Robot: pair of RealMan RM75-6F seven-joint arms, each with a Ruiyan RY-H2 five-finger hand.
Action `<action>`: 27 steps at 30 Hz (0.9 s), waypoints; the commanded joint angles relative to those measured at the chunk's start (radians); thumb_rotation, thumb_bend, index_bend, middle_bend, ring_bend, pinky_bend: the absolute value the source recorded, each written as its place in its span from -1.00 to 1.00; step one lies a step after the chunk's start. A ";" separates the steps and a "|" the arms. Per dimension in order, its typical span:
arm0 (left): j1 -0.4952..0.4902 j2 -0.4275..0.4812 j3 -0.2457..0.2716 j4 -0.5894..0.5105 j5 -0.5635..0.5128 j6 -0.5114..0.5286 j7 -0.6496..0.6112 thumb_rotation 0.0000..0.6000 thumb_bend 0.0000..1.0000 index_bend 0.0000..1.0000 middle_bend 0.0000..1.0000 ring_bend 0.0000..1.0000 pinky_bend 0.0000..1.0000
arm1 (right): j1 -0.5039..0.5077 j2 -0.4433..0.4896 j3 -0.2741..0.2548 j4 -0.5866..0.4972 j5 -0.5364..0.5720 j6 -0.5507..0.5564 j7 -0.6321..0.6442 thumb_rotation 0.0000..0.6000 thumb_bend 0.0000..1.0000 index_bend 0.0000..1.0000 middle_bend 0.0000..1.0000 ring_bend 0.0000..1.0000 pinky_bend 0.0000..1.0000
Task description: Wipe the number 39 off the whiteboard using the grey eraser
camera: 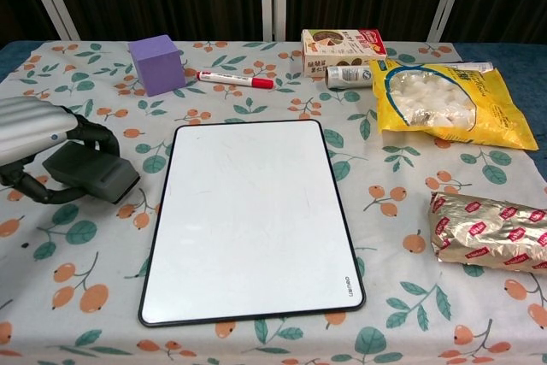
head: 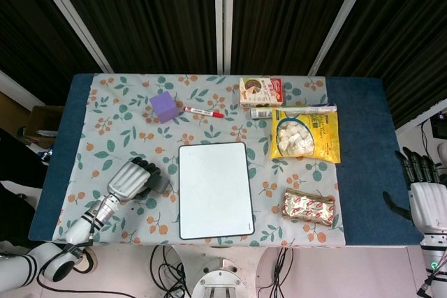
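Observation:
The whiteboard (head: 215, 190) (camera: 253, 217) lies flat in the middle of the floral cloth, its white face blank with no number showing. My left hand (head: 130, 179) (camera: 36, 143) holds the grey eraser (camera: 91, 174) (head: 159, 185) low over the cloth just left of the board's left edge. The eraser is off the board. My right hand (head: 425, 199) hangs off the table's right side, fingers spread and holding nothing; the chest view does not show it.
A purple cube (camera: 156, 64) and a red marker (camera: 236, 80) lie behind the board. A snack box (camera: 343, 43), a tube (camera: 354, 75) and a yellow bag (camera: 451, 102) sit at back right. A foil packet (camera: 491, 232) lies at right.

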 commanded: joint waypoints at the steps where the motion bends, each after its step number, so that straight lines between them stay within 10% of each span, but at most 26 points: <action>1: 0.006 0.016 0.004 -0.011 0.004 0.004 -0.018 1.00 -0.60 -0.87 -0.88 -0.76 -0.55 | 0.000 -0.004 -0.003 0.005 -0.002 -0.002 0.004 1.00 -0.58 -1.00 -1.00 -1.00 -1.00; 10: 0.057 0.121 0.007 -0.126 0.001 0.079 0.102 1.00 -0.61 -0.93 -0.94 -0.85 -0.58 | 0.002 -0.009 -0.011 0.002 -0.023 0.004 -0.005 1.00 -0.58 -1.00 -1.00 -1.00 -1.00; 16: 0.198 0.242 -0.005 -0.223 0.002 0.328 0.096 1.00 -0.65 -0.91 -0.93 -0.86 -0.59 | 0.002 0.011 -0.026 0.000 -0.055 0.007 0.004 1.00 -0.60 -1.00 -1.00 -1.00 -1.00; 22: 0.357 0.283 0.017 -0.214 -0.040 0.492 -0.003 0.15 -0.91 -0.91 -0.92 -0.87 -0.60 | 0.001 -0.002 -0.036 0.046 -0.061 0.004 0.020 1.00 -0.64 -1.00 -1.00 -1.00 -1.00; 27: 0.439 0.279 0.023 -0.172 -0.068 0.542 -0.088 -0.05 -0.97 -0.92 -0.92 -0.88 -0.64 | 0.007 -0.016 -0.034 0.068 -0.055 -0.007 0.003 1.00 -0.64 -1.00 -1.00 -1.00 -1.00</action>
